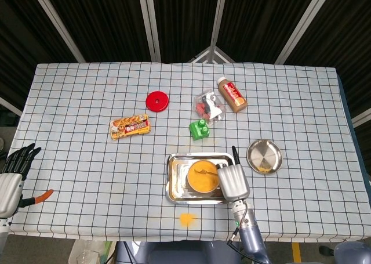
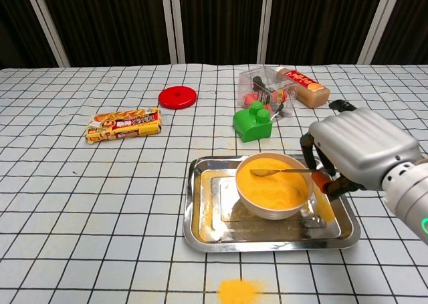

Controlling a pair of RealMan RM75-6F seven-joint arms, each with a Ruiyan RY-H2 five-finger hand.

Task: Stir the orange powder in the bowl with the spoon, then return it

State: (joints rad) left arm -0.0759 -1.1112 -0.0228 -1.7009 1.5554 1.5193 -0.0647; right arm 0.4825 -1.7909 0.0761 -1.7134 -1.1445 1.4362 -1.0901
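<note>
A white bowl (image 2: 273, 208) full of orange powder (image 2: 273, 186) stands in a steel tray (image 2: 200, 234) near the table's front. A metal spoon (image 2: 277, 172) lies across the powder, its bowl toward the far left part. My right hand (image 2: 358, 150) grips the spoon's handle at the bowl's right rim. In the head view the right hand (image 1: 232, 181) covers the tray's (image 1: 172, 181) right side, and the spoon (image 1: 204, 170) shows over the powder. My left hand (image 1: 11, 177) hovers open at the table's left front corner, holding nothing.
A spill of orange powder (image 2: 239, 291) lies on the cloth in front of the tray. Behind the tray are a green block (image 2: 253, 124), a clear box of small items (image 2: 265, 90), a brown bottle (image 2: 302, 86), a red lid (image 2: 177, 97) and a snack packet (image 2: 124, 125). A steel dish (image 1: 264, 156) sits to the right.
</note>
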